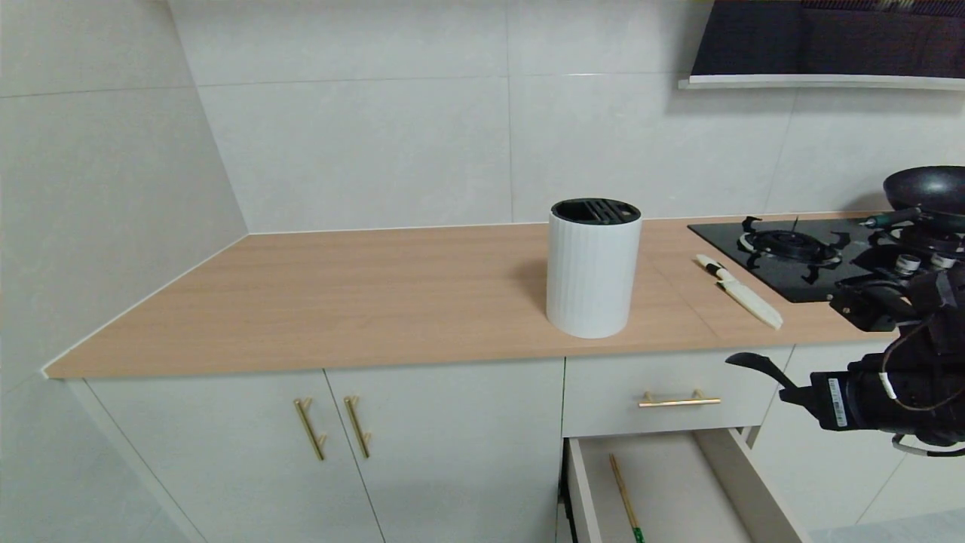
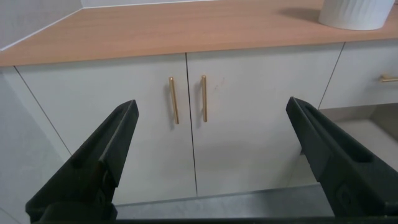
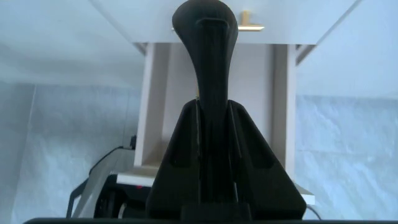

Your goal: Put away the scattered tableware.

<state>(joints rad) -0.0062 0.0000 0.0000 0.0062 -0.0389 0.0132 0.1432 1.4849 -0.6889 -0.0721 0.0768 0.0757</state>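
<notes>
Step in hand: the knife (image 1: 739, 291) is judged to be the piece being gone after next, since it is lying loose on the counter (image 1: 377, 302) while a chopstick (image 1: 624, 489) is already lying in the open drawer (image 1: 724, 483).
Right gripper (image 1: 745, 361): its fingers are being held closed on a black utensil. It is being held below the counter edge, in front of the upper drawer front (image 1: 603, 392) and above the open drawer.
Approach: once the black utensil is put down, the gripper is best being lifted clear of the counter edge and opened before it is brought over the knife. The handle end, nearer the wall, is probably being favoured over the blade, with the fingers being set across it and low to the wood, as the knife is lying flat.
Risk: a thin, flat knife is likely to be pushed along rather than caught if the fingers are being closed too high. The stove (image 1: 791, 253) just beside it is being given room.
Knife to right gripper: the knife is lying above and behind the gripper, between the holder (image 1: 593, 275) and the stove, near the gripper but apart from it.
Left gripper (image 2: 211, 111): its fingers are being held wide apart and empty, facing the cabinet doors (image 2: 261, 137), well apart from the knife.
Destination: the slotted holder or the open drawer is being aimed for. Which one cannot be told.
</notes>
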